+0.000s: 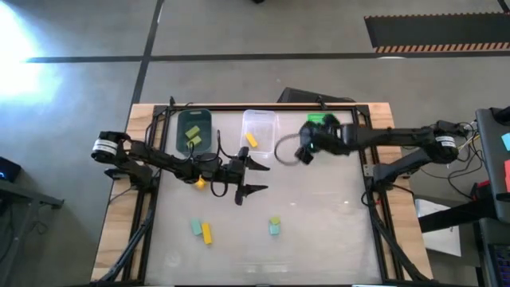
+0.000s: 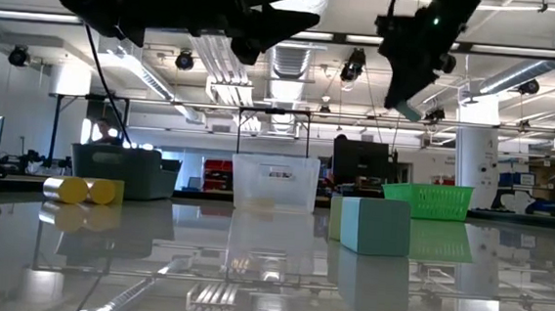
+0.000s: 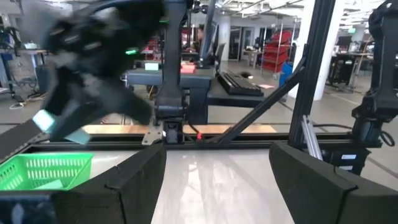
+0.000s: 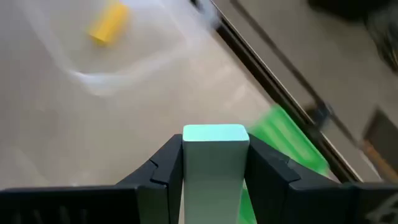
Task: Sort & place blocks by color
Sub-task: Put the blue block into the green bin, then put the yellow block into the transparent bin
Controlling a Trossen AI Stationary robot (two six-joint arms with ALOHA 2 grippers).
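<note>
My right gripper [image 1: 305,151] hangs above the table between the clear bin [image 1: 260,119] and the bright green bin [image 1: 321,121], shut on a teal-mint block [image 4: 214,168]. My left gripper [image 1: 259,176] stands open and level near the table's middle, with nothing between its fingers [image 3: 134,183]. One yellow block [image 1: 251,140] lies in the clear bin. Yellow-green blocks [image 1: 192,135] lie in the dark teal bin [image 1: 194,119]. Loose on the table lie a yellow block [image 1: 200,182], a teal and yellow pair [image 1: 202,230] and a yellow-green and teal pair [image 1: 274,225]. My right gripper pinches the teal-mint block by two opposite sides [image 4: 186,158] between its two fingers. The fingers slant down from the table's right. The block's free end [image 4: 215,133] shows between the fingertips. The block is lifted clear of the table [image 2: 405,110].
A black frame [image 1: 362,119] runs round the table's edges. The three bins stand in a row along the far edge. The glossy tabletop [image 1: 319,207] between the loose blocks and the right edge is bare. The room behind holds desks and shelves.
</note>
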